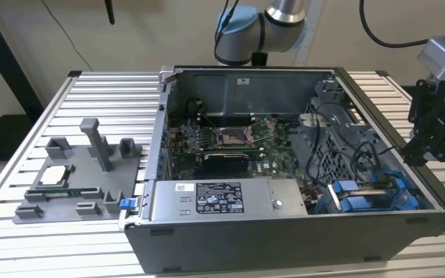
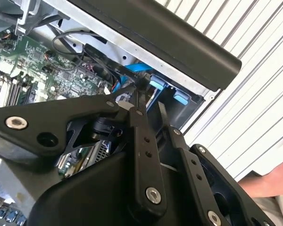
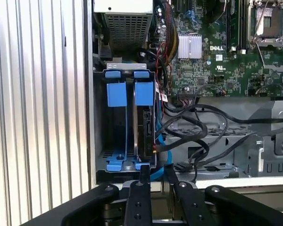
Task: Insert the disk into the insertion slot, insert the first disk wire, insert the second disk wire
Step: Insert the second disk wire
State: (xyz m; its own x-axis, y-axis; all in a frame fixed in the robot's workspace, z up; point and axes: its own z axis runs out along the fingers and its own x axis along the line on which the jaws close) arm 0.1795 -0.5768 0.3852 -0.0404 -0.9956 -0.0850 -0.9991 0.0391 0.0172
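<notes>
Gripper (image 3: pixel 156 170) hangs over the wall of the open case (image 1: pixel 284 243) at the exterior view's right, just above the corner where the drive bay (image 3: pixel 100 141) sits. Its two black fingers (image 3: pixel 145 173) stand parallel with a gap between them, and the jaws are wide open, and I can see nothing clamped there. Through that gap, in the first wrist view, a stretch of blue cable (image 3: pixel 156 148) shows lower down inside the case, apart from the tips as far as I can tell. The disk (image 3: pixel 144 125) is already down in the bay, standing on edge in its blue carrier, in the slot nearer the motherboard (image 3: pixel 217 61). The second carrier (image 3: pixel 113 94) stands just beside it in the slot against the case wall. The blue cable runs along the disk's edge, close by its connector, but whether it is plugged in I cannot tell. Black cables (image 3: pixel 203 117) loop from the motherboard side toward the bay, near the disk. The power supply (image 1: pixel 222 200) with its white label lies along the near side of the case in the exterior view. On the slatted table (image 1: pixel 91 92), at the exterior view's left and well apart from the case, a grey fixture (image 1: pixel 76 185) holds small parts. In the second wrist view a person's hand (image 2: pixel 269 181) shows near the table's slats, outside the case
</notes>
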